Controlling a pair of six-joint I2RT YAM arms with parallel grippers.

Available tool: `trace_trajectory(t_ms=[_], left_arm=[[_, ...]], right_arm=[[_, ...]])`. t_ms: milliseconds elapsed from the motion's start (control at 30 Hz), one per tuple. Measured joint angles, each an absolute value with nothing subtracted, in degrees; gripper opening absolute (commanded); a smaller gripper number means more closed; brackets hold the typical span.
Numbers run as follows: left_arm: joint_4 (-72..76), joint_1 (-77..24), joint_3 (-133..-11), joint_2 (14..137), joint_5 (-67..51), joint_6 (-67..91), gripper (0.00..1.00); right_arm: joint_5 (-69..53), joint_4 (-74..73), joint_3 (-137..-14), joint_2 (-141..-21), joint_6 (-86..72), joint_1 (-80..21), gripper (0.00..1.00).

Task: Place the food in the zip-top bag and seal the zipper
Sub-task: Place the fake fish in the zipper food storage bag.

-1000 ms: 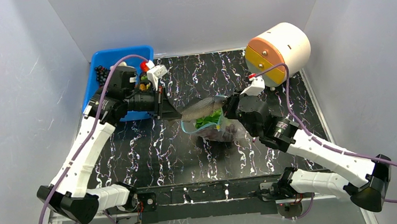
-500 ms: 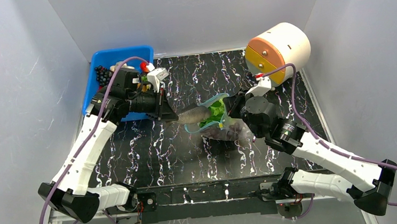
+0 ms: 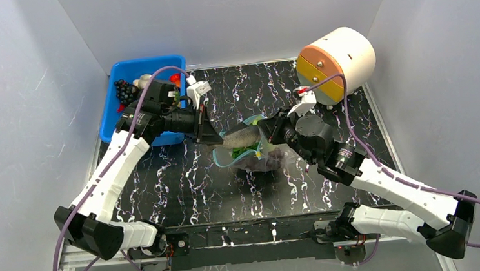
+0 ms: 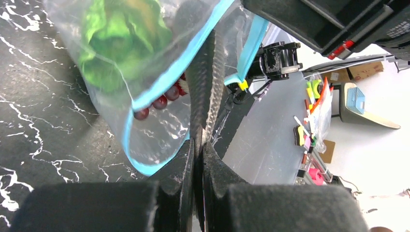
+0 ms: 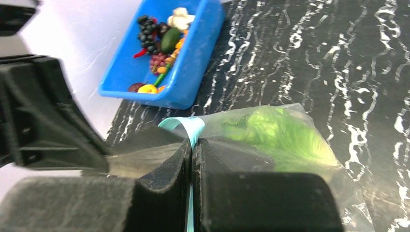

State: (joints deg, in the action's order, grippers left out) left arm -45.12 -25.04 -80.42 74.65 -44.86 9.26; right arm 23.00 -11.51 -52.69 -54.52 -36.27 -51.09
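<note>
Zip-top bag [image 3: 260, 158] position: near the middle of the black marbled table [image 3: 182, 179], between the two grippers, with its mouth turned toward the left arm. Whether the bag body rests fully on the table cannot be told.

Contents visible through the clear film:
- lettuce head [image 4: 121, 38], in the upper part of the bag;
- dark red round pieces [image 4: 159, 102], just below the lettuce head and against the zipper [image 4: 167, 79].

Left gripper [image 3: 213, 135]: fingers pressed almost together, pinching the near end of a grey fish-shaped piece [image 3: 241, 136]. In the left wrist view this piece [image 4: 209, 82] runs straight out from the fingertips and crosses the teal strip into the bag mouth. The far end is hidden by the film.

Right gripper [image 3: 267, 133]: fingers pressed together on the rim of the bag. In the right wrist view the zipper [image 5: 191, 124] loops over and passes down between the two pads at the gripper [image 5: 192, 145]. The lettuce head [image 5: 280, 137] lies inside the bag to the right of the fingers; the grey piece [image 5: 140, 162] appears blurred to their left.

Surroundings: a blue bin [image 3: 145, 68] holding mixed toy foods stands at the far left corner of the table, behind the left gripper. A white cylinder with an orange face [image 3: 338, 63] stands at the far right corner.
</note>
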Motion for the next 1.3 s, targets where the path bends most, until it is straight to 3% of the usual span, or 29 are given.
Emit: trace_trajectory(t_ms=[567,733,800,867,933,1133,1300], left_arm=[[-33.54,-26.13,-69.17,75.44,-48.38,9.91,0.00],[-24.73,-26.72,-61.93,68.58,-47.81,11.51,0.00],[-22.96,-26.81,-59.72,67.57,-46.30,10.70,0.07],[-22.74,-26.83,-57.98,68.60,-43.92,10.17,0.33],[-22.87,-26.83,-57.89,68.77,-43.16,10.20,0.46],[-27.09,-26.85,-61.91,68.25,-39.33,10.33,0.60],[-29.87,-26.85,-67.31,65.54,-36.36,10.50,0.60]], right_arm=[[4.47,-2.66,-51.48,-57.93,-33.54,-51.05,0.00],[2.74,0.34,-51.13,-58.28,-36.56,-51.05,0.00],[1.83,1.10,-51.13,-58.57,-37.21,-51.03,0.00],[1.08,1.67,-51.13,-58.61,-37.80,-51.05,0.00],[1.08,1.74,-51.13,-58.59,-37.85,-51.05,0.00],[1.54,1.06,-51.09,-58.43,-37.76,-51.05,0.00],[2.68,0.03,-51.07,-57.69,-37.67,-51.05,0.00]])
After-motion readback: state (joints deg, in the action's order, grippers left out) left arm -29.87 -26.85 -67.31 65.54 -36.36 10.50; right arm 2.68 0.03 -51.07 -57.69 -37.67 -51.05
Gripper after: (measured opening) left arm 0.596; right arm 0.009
